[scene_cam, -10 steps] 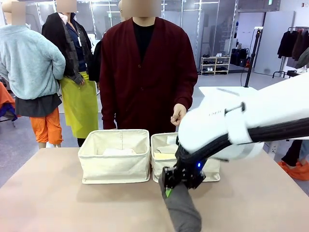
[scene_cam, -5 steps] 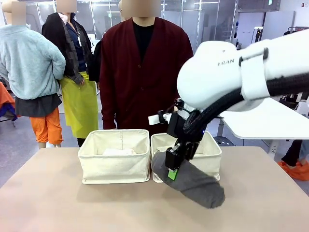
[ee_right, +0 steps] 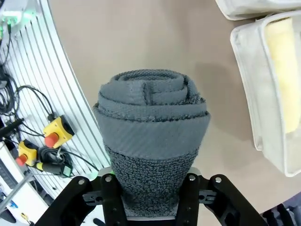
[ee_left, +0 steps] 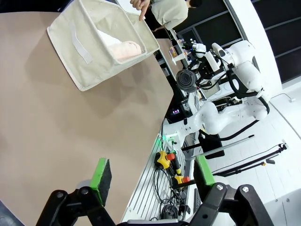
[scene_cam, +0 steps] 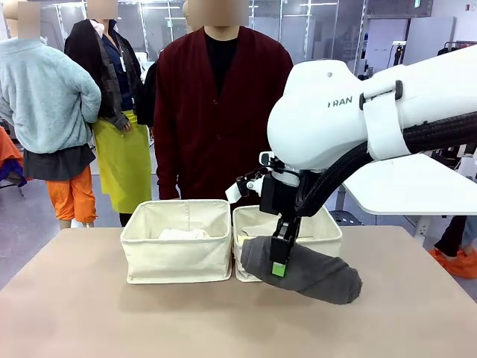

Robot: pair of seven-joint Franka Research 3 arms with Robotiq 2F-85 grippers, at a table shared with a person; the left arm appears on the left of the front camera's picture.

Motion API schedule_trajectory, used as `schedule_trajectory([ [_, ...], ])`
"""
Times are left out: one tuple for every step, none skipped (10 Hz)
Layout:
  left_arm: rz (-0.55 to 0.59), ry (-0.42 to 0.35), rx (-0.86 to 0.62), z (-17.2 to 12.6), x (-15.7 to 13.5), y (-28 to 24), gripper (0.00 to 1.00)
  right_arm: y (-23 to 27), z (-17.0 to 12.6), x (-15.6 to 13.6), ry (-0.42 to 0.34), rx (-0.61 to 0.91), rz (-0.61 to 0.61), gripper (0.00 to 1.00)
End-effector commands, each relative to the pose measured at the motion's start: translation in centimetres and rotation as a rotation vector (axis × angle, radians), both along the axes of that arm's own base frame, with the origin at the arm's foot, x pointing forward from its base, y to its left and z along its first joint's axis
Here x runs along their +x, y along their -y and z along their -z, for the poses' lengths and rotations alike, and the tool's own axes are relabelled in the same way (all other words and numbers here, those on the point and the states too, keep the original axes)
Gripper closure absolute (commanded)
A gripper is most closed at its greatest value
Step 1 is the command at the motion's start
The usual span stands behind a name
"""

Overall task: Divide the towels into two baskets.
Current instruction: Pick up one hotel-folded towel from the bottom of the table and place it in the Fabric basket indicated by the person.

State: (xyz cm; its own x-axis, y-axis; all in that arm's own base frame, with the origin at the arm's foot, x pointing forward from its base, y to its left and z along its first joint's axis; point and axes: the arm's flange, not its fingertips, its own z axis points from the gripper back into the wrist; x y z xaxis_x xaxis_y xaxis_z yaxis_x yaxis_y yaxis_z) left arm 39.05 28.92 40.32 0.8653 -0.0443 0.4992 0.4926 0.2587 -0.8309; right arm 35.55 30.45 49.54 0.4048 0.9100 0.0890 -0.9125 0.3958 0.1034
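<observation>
1. The right gripper (scene_cam: 279,262) is clamped on a dark grey rolled terry towel (scene_cam: 309,270), held off the tan table (scene_cam: 74,313) in front of the right-hand cream canvas basket (scene_cam: 325,237).
2. That basket holds a pale yellow rolled towel (ee_right: 286,61); the left-hand cream canvas basket (scene_cam: 177,253) holds a whitish roll (scene_cam: 184,234) (possibly more, but the wall hides its floor).
3. A person in a dark red cardigan (scene_cam: 223,112) stands just behind both baskets.
4. The left gripper (ee_left: 153,176) hangs wide open and empty above bare table near the near edge, which curves beside a ribbed metal rail (ee_right: 51,94).
5. Open tabletop lies in front of the baskets.
</observation>
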Motion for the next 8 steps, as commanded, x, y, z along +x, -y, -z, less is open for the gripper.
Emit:
schedule_trajectory([
  [0.008,0.011,-0.005,-0.3,-0.6,0.0,0.11,-0.1,0.0,-0.1,0.017,-0.02,-0.024,0.59],
  [0.008,0.011,-0.005,-0.3,-0.6,0.0,0.11,0.8,-0.5,-0.5,0.11,-0.074,-0.09,0.59],
  [0.008,0.011,-0.005,-0.3,-0.6,0.0,0.11,0.2,-2.0,0.8,0.166,-0.109,-0.141,0.59],
  [0.008,0.011,-0.005,-0.3,-0.6,0.0,0.11,-0.6,-3.9,3.3,0.237,-0.118,-0.163,0.59],
  [0.008,0.011,-0.005,-0.3,-0.6,0.0,0.11,-0.8,-5.5,5.3,0.279,-0.122,-0.203,0.59],
  [0.008,0.011,-0.005,-0.3,-0.6,0.0,0.11,-0.8,-6.5,7.7,0.285,-0.107,-0.245,0.59],
  [0.008,0.011,-0.005,-0.3,-0.6,0.0,0.11,-1.3,-6.3,10.4,0.313,-0.157,-0.275,0.59],
  [0.008,0.011,-0.005,-0.3,-0.6,0.0,0.11,-1.9,-5.5,13.5,0.304,-0.183,-0.282,0.59],
])
